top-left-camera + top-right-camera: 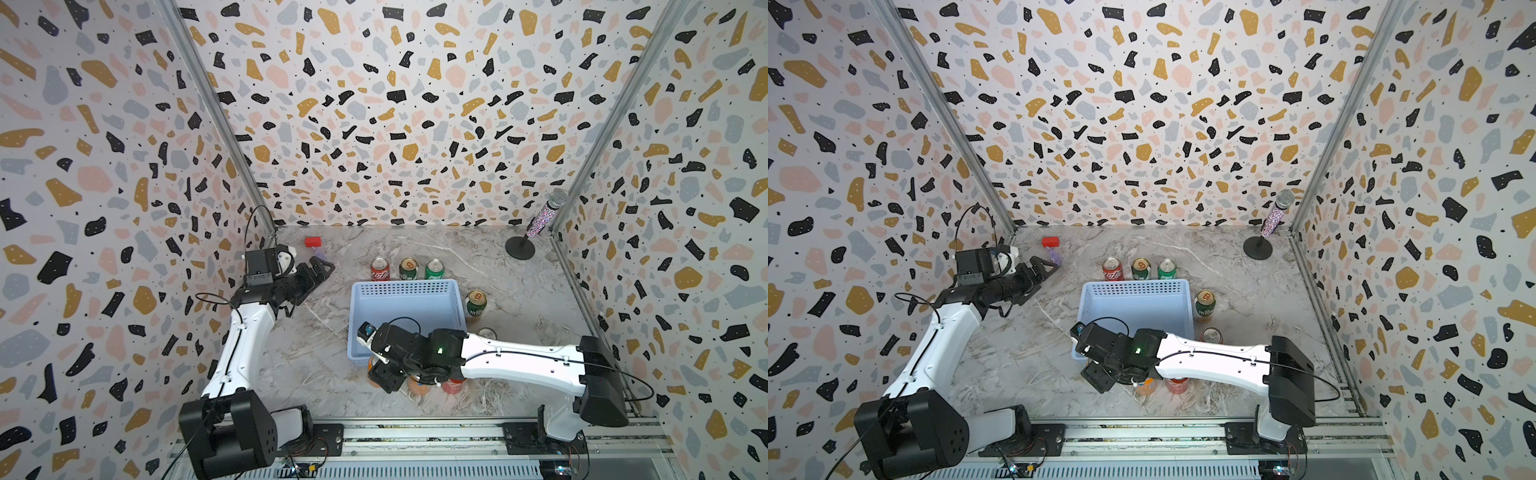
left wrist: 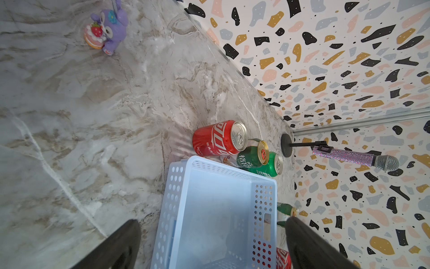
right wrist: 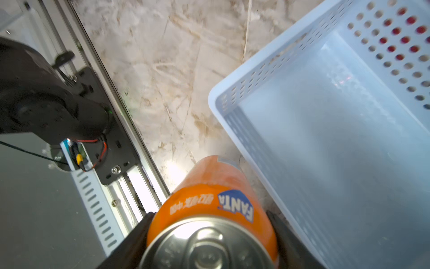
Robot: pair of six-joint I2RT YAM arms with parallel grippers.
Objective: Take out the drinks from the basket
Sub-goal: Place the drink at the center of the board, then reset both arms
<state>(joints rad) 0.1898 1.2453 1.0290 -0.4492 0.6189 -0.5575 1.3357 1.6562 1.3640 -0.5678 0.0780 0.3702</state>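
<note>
Drinks (image 1: 408,269) stand on the marble table (image 1: 316,374) around the shallow light-blue perforated plastic basket (image 1: 401,286). Right gripper (image 3: 210,217) pinches an orange aluminium Fanta can (image 3: 209,186) just beside the basket's near corner, where the white right arm (image 1: 519,357) half-hides neighbouring cans (image 1: 453,386). Left gripper (image 2: 211,221) hangs, fingers spread, above open marble.

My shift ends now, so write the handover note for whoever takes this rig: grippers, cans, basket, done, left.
Left gripper: open, empty, clear of the basket.
Right gripper: shut on an orange can outside the basket's near corner.
Basket: no can visible inside.
Out already: red can, dark green can, bright green can behind it; second dark green can, second red can to its right; second orange can, third red can in front.
Left: probably only releasing the orange can.
</note>
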